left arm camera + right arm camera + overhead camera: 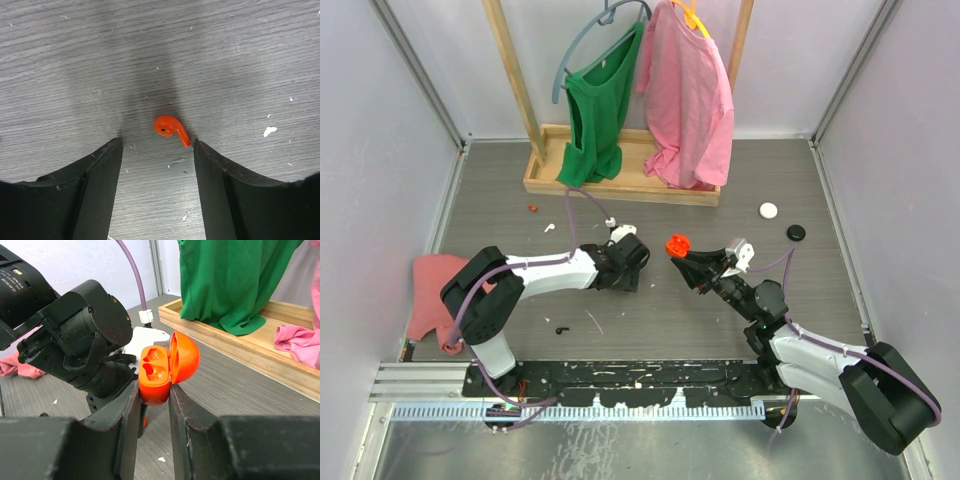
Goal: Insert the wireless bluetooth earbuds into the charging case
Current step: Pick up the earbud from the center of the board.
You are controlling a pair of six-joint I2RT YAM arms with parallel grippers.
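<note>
Two grippers at work: the left gripper (157,150) is spread wide and empty; the right gripper (153,390) is clamped on the orange charging case (159,371), lid open, both sockets bare.
Earbud: the orange earbud (170,129) lies on the table (240,60) just ahead of the left fingertips, between them, its stem tip close to one finger, untouched.
Risk, pickup: closing could flick the bud aside, because it sits off-centre; a pinch on the stem alone would likely let it pivot.
Risk, case: the fingers grip only its base, so pressing a bud in might tip it.
</note>
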